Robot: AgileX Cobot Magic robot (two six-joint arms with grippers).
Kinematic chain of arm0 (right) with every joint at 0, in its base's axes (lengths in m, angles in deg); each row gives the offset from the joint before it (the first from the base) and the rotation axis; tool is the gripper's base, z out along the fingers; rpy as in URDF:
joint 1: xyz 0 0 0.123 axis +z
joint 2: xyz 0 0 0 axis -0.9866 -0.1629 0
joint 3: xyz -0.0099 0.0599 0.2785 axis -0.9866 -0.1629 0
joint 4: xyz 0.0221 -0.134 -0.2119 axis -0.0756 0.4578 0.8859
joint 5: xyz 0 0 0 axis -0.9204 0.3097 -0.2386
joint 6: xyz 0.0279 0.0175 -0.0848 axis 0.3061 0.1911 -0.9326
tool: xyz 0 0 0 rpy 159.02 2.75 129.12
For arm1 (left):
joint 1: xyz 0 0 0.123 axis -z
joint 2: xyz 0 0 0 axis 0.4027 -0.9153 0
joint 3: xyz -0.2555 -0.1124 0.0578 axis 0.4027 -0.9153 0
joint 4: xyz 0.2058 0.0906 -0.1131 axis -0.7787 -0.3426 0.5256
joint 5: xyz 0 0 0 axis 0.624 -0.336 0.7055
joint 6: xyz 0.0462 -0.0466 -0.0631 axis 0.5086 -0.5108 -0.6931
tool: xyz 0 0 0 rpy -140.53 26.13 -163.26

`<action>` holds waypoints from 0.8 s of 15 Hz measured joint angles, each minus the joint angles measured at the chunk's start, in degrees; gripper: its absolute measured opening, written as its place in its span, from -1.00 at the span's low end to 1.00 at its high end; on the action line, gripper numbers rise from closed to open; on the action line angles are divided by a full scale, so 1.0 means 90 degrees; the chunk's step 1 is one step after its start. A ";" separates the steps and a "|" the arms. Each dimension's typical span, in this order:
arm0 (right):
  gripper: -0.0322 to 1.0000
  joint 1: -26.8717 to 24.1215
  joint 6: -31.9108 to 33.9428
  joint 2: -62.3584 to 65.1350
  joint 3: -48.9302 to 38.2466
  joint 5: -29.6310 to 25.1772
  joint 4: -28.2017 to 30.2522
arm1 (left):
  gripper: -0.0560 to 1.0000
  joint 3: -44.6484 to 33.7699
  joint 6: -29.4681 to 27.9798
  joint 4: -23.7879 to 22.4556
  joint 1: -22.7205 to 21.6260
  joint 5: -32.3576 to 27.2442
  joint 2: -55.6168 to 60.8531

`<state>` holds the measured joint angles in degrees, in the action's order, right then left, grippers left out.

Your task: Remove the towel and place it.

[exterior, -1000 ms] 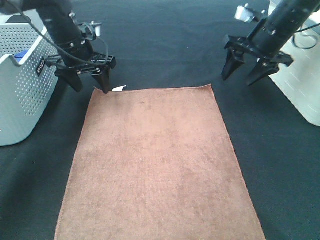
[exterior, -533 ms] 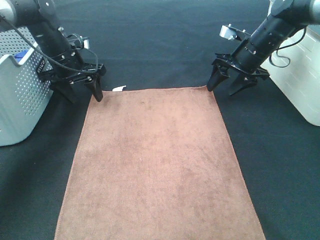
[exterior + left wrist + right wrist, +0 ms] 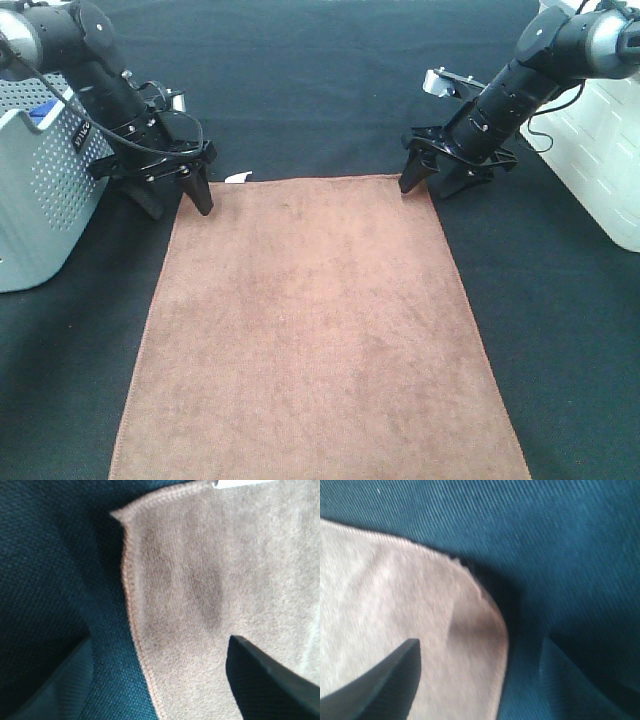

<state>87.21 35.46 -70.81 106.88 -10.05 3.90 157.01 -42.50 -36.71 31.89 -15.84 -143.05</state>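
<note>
The left gripper (image 3: 180,198) stands spread wide and empty astride the far-left corner of the towel (image 3: 320,330), which lies flat down the middle of the black worktop (image 3: 330,80) to its near edge, while the right gripper (image 3: 425,186), equally agape and empty, straddles the far-right corner.

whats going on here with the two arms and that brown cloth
Two robot arms are working on a brown towel that lies flat on the dark table cover. The left end effector is open and straddles the far corner next to the white tag. The right end effector is open and straddles the other far corner. Neither has gripped the towel yet. A grey basket stands off to the left.
</note>
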 joint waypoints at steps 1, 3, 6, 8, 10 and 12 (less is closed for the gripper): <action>0.36 0.0006 0.0000 0.0000 0.0000 0.0013 -0.0019 | 0.44 0.0000 0.0000 0.0000 0.0000 0.0000 0.0000; 0.36 0.0013 0.0000 -0.0064 0.0019 0.0032 -0.0051 | 0.44 0.0000 0.0000 0.0006 0.0000 0.0013 -0.0006; 0.36 0.0127 -0.0051 -0.0134 0.0076 0.0153 -0.0064 | 0.44 0.0000 0.0019 0.0369 -0.0006 0.0197 -0.0032; 0.36 0.0420 -0.0108 -0.0153 0.0076 0.0554 -0.0025 | 0.44 0.0000 0.0178 0.0783 0.0057 0.0535 -0.0076; 0.36 0.0560 -0.0140 -0.0166 0.0076 0.0745 -0.0025 | 0.43 0.0000 0.0242 0.0840 0.0153 0.0719 -0.0089; 0.29 0.0611 -0.0185 -0.0191 0.0076 0.0853 -0.0025 | 0.30 0.0000 0.0274 0.0840 0.0242 0.0885 -0.0108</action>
<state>92.71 33.80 -72.53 107.57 -2.37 3.67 157.01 -40.04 -29.15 34.06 -7.87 -144.02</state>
